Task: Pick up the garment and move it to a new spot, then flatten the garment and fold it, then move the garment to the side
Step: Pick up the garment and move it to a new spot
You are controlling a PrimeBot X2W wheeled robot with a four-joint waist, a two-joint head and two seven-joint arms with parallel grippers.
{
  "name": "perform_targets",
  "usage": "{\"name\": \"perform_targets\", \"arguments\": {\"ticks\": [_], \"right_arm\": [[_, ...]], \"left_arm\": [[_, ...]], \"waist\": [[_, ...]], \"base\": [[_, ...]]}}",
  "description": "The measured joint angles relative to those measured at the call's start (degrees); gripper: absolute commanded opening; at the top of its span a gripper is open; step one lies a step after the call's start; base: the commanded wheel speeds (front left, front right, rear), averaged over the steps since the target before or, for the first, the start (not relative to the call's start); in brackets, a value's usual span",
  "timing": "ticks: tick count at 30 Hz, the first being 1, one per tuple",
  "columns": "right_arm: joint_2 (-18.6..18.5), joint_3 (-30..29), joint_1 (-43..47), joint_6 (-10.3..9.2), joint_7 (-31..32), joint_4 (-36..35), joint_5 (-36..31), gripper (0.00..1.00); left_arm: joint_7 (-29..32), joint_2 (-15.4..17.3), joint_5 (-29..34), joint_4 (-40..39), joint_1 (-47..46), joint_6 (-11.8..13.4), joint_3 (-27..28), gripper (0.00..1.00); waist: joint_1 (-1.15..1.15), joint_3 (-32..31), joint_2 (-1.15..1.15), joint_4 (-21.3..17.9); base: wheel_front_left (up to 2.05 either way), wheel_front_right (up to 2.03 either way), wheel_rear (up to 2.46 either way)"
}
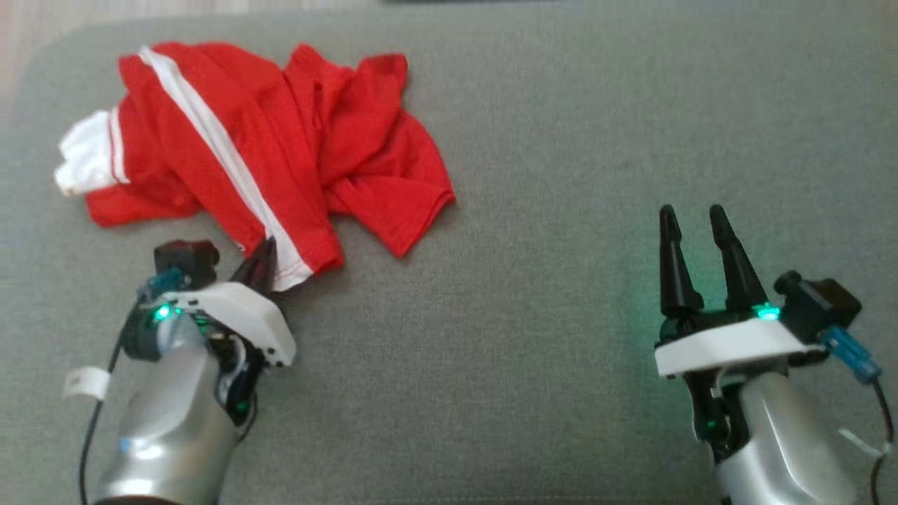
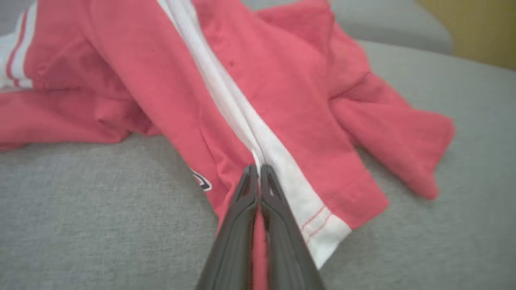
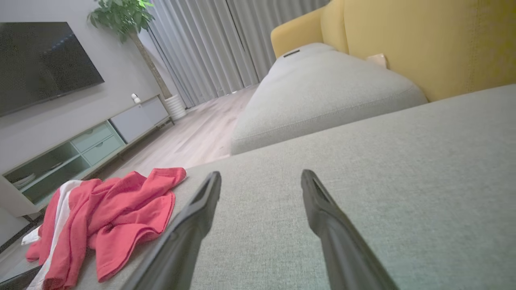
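A red garment (image 1: 266,133) with a white stripe and white cuff lies crumpled at the upper left of the grey cushion (image 1: 561,245). My left gripper (image 1: 263,261) is shut on the garment's near hem, beside the white stripe. In the left wrist view the left gripper (image 2: 258,171) has its fingers pressed together with red cloth (image 2: 282,100) pinched between them. My right gripper (image 1: 693,217) hovers open over bare cushion at the right, far from the garment. The right wrist view shows the right gripper (image 3: 260,179) spread wide, with the garment (image 3: 109,213) at its lower left.
The grey cushion is the seat of a sofa with a yellow back (image 3: 423,40) and a second grey cushion (image 3: 322,92). Beyond the cushion's edge lie a wooden floor (image 3: 189,141), a low TV cabinet (image 3: 80,149), a potted plant (image 3: 121,16) and curtains.
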Motion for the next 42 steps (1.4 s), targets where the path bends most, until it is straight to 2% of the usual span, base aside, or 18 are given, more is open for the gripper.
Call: {"name": "perform_targets", "arguments": {"ticks": [4,12,18,23,28,37,42], "right_arm": [[0.00,-0.67,2.58,0.00,0.00,0.49,0.41,1.00],[0.02,-0.01,5.59,0.00,0.00,1.22,0.91,1.00],[0.04,0.19,5.60,0.00,0.00,1.15,0.91,1.00],[0.05,0.20,5.26,0.00,0.00,0.81,0.91,1.00],[0.08,-0.37,2.31,0.00,0.00,-0.30,1.14,1.00],[0.02,-3.07,-1.62,0.00,0.00,-2.33,2.19,1.00],[0.02,-4.08,-1.61,0.00,0.00,-2.85,2.34,1.00]], "left_arm": [[-2.23,-0.85,-1.03,-4.54,1.93,0.00,-1.13,0.00],[-2.94,-2.02,-2.14,-16.38,7.15,0.00,-1.72,0.00],[-2.02,-4.66,-2.09,-25.63,9.47,0.08,-6.49,0.00],[-0.40,-5.64,-2.16,-29.30,9.12,0.44,-11.29,0.00],[-0.38,-5.63,-4.39,-31.00,4.72,2.24,-15.82,0.00],[-2.36,-5.84,-10.26,-31.29,-5.94,8.79,-25.38,0.00],[-2.96,-5.84,-14.56,-30.87,-9.05,11.37,-31.53,0.00]], "waist": [[0.00,-3.54,0.00,0.47],[0.00,-9.88,0.00,1.55],[0.00,-10.68,0.00,-1.18],[0.00,-9.70,0.00,-4.87],[0.00,-7.69,0.00,-9.84],[0.00,-3.05,0.00,-19.21],[0.00,-1.07,0.00,-22.26]], "base": [[0.00,0.00,0.00],[0.00,0.00,0.00],[0.00,0.00,0.00],[0.00,0.00,0.00],[0.00,0.00,0.00],[0.00,0.00,0.00],[0.00,0.00,0.00]]}}
